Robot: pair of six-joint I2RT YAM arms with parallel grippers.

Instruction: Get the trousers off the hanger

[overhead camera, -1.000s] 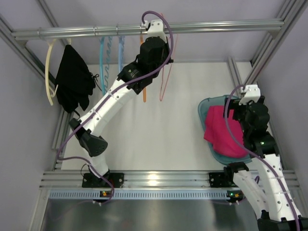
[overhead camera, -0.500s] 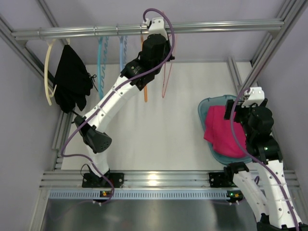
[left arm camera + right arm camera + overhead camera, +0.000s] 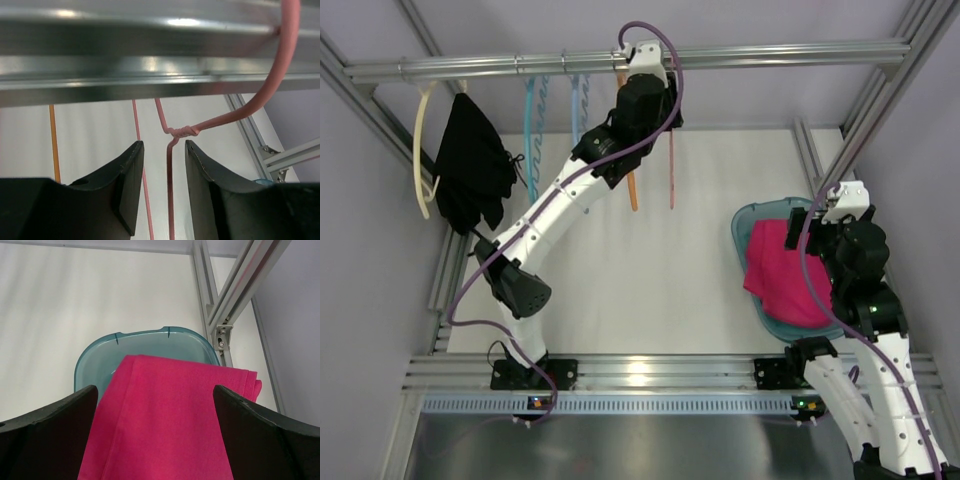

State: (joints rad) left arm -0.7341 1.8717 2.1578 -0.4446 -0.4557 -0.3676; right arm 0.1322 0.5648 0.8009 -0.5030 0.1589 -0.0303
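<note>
Trousers (image 3: 170, 425): soft, matte magenta fabric, folded flat with a straight far edge, lying in a translucent teal plastic basin (image 3: 95, 370) with rounded corners on the white table at the right. Their near end is cut off by the frame of the right wrist view. From above, the right arm covers their right side.

Right gripper (image 3: 154, 390): black fingers spread wide above the fabric, gripping nothing.

Hanger (image 3: 170, 190): thin, smooth salmon-pink rod with a twisted neck, bare, hooked over the ribbed aluminium rail (image 3: 800, 55). The hook's tip runs out of the left wrist view.

Left gripper (image 3: 162, 150): jaws narrowly parted just below the rail. The hanger's stem shows in the gap, touching neither finger.

Also on the rail: an orange hanger (image 3: 632, 190), and at far left a black garment (image 3: 470, 170) on a cream hanger (image 3: 420, 160).
</note>
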